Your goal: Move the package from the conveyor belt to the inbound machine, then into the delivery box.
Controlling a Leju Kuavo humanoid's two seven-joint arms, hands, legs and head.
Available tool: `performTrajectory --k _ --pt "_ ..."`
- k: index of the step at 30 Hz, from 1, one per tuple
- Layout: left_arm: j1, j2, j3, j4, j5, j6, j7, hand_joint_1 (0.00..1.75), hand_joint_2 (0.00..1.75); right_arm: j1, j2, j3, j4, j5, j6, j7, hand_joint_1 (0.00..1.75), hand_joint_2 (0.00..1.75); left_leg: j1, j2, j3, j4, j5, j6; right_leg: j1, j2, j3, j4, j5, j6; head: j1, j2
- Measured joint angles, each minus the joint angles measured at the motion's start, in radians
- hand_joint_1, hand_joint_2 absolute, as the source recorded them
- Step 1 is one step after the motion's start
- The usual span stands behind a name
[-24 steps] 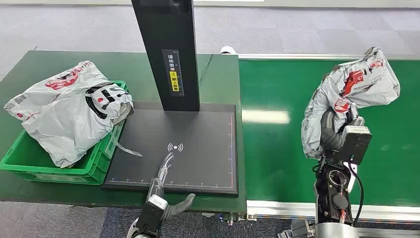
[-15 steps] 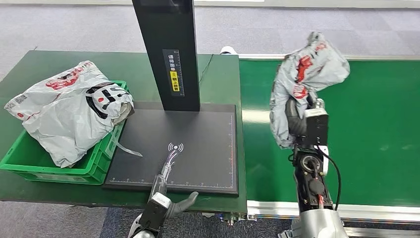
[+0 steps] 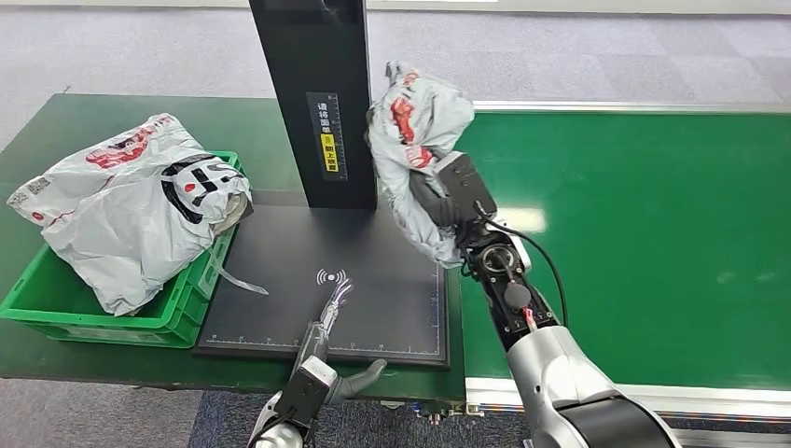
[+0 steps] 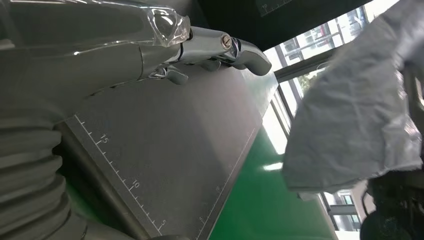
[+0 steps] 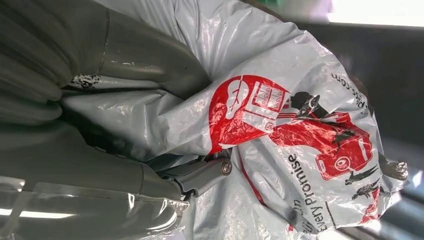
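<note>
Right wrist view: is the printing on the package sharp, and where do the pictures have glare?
Right wrist view: the red printing on the package is sharp, the background blurred. Head view: a bright reflection lies on the conveyor belt. Left wrist view: the windows are overexposed.

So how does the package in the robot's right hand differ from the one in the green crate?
The held package is up in the air beside the black column, gripped by the right hand; the crate package lies at rest in the green crate, untouched, and looks larger. Both are grey plastic mailers with red print.
</note>
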Motion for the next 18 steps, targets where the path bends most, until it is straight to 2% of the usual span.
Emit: performTrajectory --k 7,12,13,16,17,18 --pt "-0.004 0.0 0.002 0.009 0.005 0.002 -0.006 0.0 1.75 -0.012 0.064 0.094 0.079 0.042 0.163 0.023 1.75 1.75 0.0 0.0 0.0 0.0 0.0 0.0 0.0 0.0 -0.001 0.0 0.0 0.0 0.0 0.0" --pt "-0.002 0.0 0.004 0.009 0.004 0.001 -0.005 0.0 1.75 -0.012 0.086 0.145 0.1 0.068 0.202 0.031 1.75 1.75 0.0 0.0 -0.001 0.0 0.0 0.0 0.0 0.0 -0.001 0.0 0.0 0.0 0.0 0.0" --pt "-0.001 0.0 0.005 0.009 0.004 0.001 -0.005 0.0 1.75 -0.012 0.088 0.157 0.102 0.087 0.195 0.04 1.61 1.75 0.0 0.0 -0.001 0.0 0.0 0.0 0.0 0.0 -0.001 0.0 0.0 0.0 0.0 0.0" --pt "0.01 0.0 0.008 0.004 0.004 0.001 0.005 0.0 1.75 -0.013 0.096 0.216 0.109 0.182 0.101 0.105 0.31 1.75 0.0 0.0 -0.001 0.0 0.0 0.0 0.0 0.0 -0.001 0.0 0.0 0.0 0.0 0.0" --pt "0.015 0.001 0.009 -0.001 0.004 0.001 0.011 0.0 1.75 -0.014 0.098 0.239 0.111 0.213 0.059 0.135 0.0 1.75 0.0 0.0 -0.001 0.0 0.0 0.0 0.0 0.0 -0.001 0.0 0.0 0.0 0.0 0.0" --pt "0.022 0.001 0.01 -0.008 0.003 0.0 0.016 0.0 1.75 -0.014 0.1 0.26 0.113 0.236 0.024 0.164 0.0 1.75 0.0 0.0 -0.001 0.0 0.0 0.0 0.0 0.0 -0.001 0.0 0.0 0.0 0.0 0.0"
